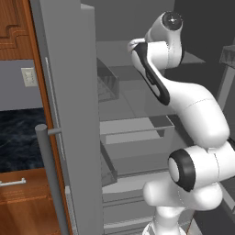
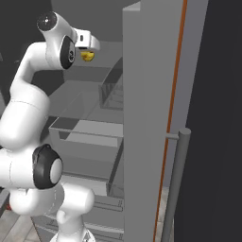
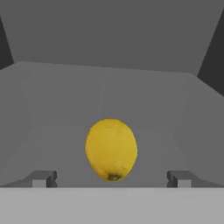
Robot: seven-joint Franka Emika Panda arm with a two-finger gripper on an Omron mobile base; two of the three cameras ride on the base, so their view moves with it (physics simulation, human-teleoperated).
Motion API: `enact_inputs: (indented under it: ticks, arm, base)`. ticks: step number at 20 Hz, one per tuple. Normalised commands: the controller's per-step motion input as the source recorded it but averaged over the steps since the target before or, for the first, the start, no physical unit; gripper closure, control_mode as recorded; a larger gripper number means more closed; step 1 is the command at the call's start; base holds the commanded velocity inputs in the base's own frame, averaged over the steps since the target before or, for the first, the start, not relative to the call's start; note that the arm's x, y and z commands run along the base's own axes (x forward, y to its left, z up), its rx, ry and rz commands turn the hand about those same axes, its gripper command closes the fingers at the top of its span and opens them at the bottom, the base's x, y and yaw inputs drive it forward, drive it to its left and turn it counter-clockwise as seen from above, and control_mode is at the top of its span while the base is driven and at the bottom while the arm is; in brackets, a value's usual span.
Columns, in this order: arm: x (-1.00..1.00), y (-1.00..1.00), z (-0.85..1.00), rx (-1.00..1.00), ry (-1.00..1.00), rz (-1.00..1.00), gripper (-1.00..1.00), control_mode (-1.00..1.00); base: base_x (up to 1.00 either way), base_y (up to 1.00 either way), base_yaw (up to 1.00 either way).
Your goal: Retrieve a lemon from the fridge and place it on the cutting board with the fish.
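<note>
Grey fridge (image 1: pixel 73 114) stood open. Upper shelf (image 3: pixel 52 113) inside was flat and grey, walled at back and both sides. 1 lemon (image 3: pixel 111 149) lay directly on it, about mid-shelf, clear of the walls. Lower down, grey drawers (image 2: pixel 85 137) stood shut.

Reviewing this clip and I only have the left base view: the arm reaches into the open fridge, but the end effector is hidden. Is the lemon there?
Observer: Yes. In the hand view the lemon sits centred just ahead of the end effector.
Operator: Is it gripped?
Observer: No. The fingertips stand wide apart, clear of it on both sides.
Operator: Where in the fridge?
Observer: The right base view shows it on an upper shelf, above the clear drawer.
</note>
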Motion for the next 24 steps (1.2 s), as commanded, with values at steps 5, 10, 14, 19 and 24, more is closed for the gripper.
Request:
enact_inputs:
  ticks: [5, 10, 14, 19, 24]
  arm:
    - [0.21, 0.00, -0.17, 0.00, 0.00, 0.00, -1.00, -1.00]
    - [0.26, 0.00, -0.03, 0.00, 0.02, 0.00, -1.00, -1.00]
    - [0.28, 0.00, 0.00, 0.00, 0.04, 0.00, -1.00, -1.00]
    - [0.27, 0.00, 0.00, 0.00, 0.04, 0.00, -1.00, -1.00]
    - [0.02, 0.00, 0.00, 0.00, 0.02, 0.00, -1.00, -1.00]
  base:
    - [0.00, 0.00, 0.00]
    - [0.00, 0.00, 0.00]
    - [0.00, 0.00, 0.00]
    - [0.00, 0.00, 0.00]
    - [0.00, 0.00, 0.00]
